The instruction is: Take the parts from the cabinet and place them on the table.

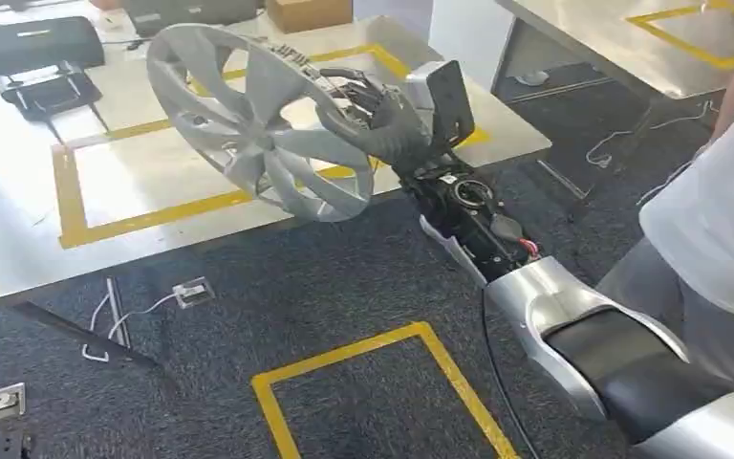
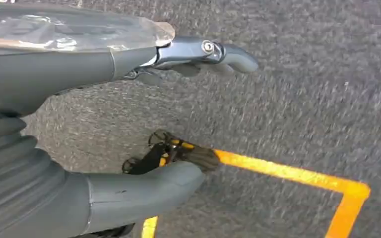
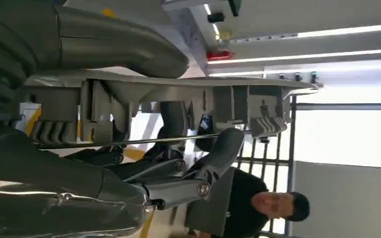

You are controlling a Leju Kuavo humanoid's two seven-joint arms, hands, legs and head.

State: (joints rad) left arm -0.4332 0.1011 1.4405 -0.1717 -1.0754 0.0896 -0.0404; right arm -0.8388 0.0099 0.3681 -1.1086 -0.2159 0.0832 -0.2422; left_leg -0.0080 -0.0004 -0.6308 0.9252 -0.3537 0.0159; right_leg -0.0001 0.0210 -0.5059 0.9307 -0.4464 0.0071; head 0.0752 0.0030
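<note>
1. The right hand (image 1: 375,113) is clamped on the rim of the wheel cover (image 1: 258,120), thumb on one face and fingers curled round behind it in the right wrist view. The cover hangs tilted in the air over the near edge of the table (image 1: 19,210), towards 11 o'clock from the robot. A grip on one edge of a wide disc could let it swing or slip out.

2. The yellow-taped square (image 1: 72,196) on the table sits below and beyond the cover, towards 10 o'clock. If the arm lowers too soon, I judge the bottom of the rim may catch the table edge and twist in the grip.

3. The left hand (image 2: 144,124) hangs over the carpet (image 2: 302,89) with fingers apart and nothing in it, so it gives no support if the cover tips.

4. A person (image 1: 717,220) stands close at 3 o'clock beside the right arm; a wide swing could bump them.

5. The black cases (image 1: 33,57) lie at the far side of the table, right behind the square, so overshooting seems a risk too.
</note>
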